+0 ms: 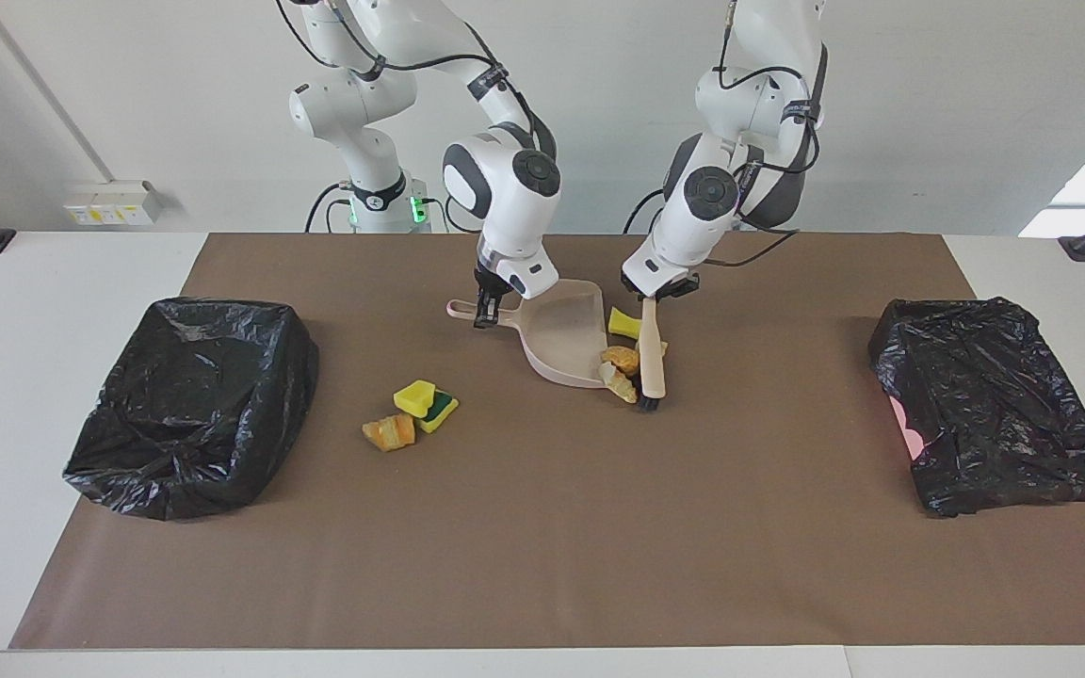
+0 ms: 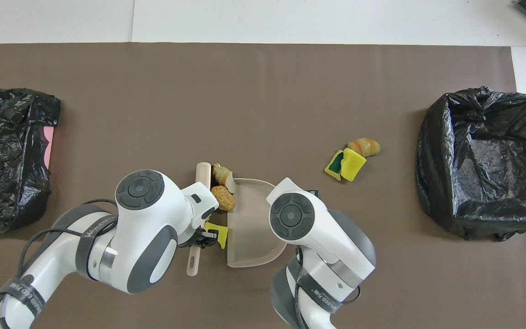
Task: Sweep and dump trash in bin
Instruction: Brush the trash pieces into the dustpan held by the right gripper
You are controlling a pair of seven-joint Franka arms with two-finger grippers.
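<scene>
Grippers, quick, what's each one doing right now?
Left gripper: shut on the brush handle.
Right gripper: shut on the dustpan handle.

A white table (image 1: 62, 273) carries a wide brown mat (image 1: 542, 546). On the mat, a black-bagged bin (image 1: 189, 400) sits at the right arm's end and another black-bagged bin (image 1: 995, 405) at the left arm's end. Mid-mat lies a beige dustpan (image 1: 566, 339), with bread-like lumps (image 1: 620, 363) and a yellow sponge piece (image 1: 623, 323) at its mouth. Toward the right arm's bin lie more sponge pieces (image 1: 425, 403) and a bread lump (image 1: 389, 432)
</scene>
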